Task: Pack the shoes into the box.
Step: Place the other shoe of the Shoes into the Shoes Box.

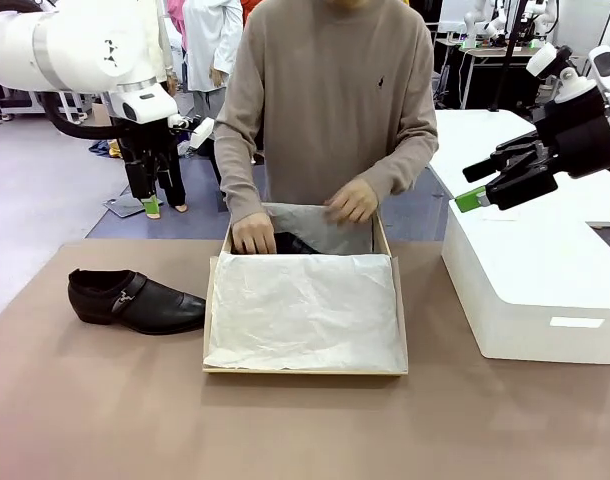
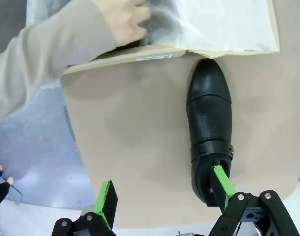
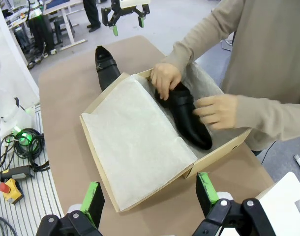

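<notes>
One glossy black shoe (image 1: pixel 135 300) lies on its own on the brown table, left of the tan box (image 1: pixel 305 372). White tissue paper (image 1: pixel 305 310) covers most of the box. At its far side the person's hands (image 1: pixel 253 235) hold the second shoe (image 3: pixel 189 118) down inside the box (image 3: pixel 219 152). My left gripper (image 1: pixel 150 205) hangs open above the table's far left edge, its fingers (image 2: pixel 106 196) spread just short of the loose shoe's (image 2: pixel 209 123) heel. My right gripper (image 1: pixel 475 200) is open in the air right of the box; its wrist view looks down on the box past its fingers (image 3: pixel 93 196).
A big white rounded block (image 1: pixel 545 270) stands on the right of the table, under my right arm. The person stands close against the far edge. Cables and a red stop button (image 3: pixel 12 189) lie beside the table.
</notes>
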`<action>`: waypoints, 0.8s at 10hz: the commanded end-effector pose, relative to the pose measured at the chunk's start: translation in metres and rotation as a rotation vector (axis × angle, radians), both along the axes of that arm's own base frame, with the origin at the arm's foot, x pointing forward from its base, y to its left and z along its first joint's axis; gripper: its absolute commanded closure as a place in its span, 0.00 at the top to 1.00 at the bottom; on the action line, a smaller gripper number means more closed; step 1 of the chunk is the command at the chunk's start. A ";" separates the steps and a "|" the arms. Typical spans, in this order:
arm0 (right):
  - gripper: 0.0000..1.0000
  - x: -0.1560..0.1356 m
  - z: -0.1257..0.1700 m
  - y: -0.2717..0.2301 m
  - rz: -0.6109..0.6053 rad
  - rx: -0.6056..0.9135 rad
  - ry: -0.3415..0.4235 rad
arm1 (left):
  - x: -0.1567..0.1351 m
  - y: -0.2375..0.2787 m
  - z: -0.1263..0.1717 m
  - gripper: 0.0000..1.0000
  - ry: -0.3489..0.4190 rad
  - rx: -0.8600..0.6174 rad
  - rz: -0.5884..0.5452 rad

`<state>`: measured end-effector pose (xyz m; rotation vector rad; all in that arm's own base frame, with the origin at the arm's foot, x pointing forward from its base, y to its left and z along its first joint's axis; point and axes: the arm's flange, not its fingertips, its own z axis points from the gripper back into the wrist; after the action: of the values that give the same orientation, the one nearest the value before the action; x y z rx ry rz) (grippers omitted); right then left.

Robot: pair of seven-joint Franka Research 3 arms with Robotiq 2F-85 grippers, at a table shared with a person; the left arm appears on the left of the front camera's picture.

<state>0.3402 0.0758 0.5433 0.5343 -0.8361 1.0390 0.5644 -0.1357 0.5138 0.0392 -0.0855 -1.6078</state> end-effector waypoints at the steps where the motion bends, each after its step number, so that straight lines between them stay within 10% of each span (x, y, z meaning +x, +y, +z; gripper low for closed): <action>1: 1.00 0.004 -0.002 0.001 0.024 0.025 -0.027 | 0.001 0.003 0.004 1.00 -0.002 0.019 -0.003; 8: 1.00 0.004 -0.002 0.001 0.024 0.025 -0.027 | 0.000 0.000 0.001 1.00 -0.003 0.007 -0.002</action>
<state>0.3402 0.0758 0.5433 0.5341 -0.8362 1.0394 0.5646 -0.1355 0.5140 0.0460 -0.0818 -1.6107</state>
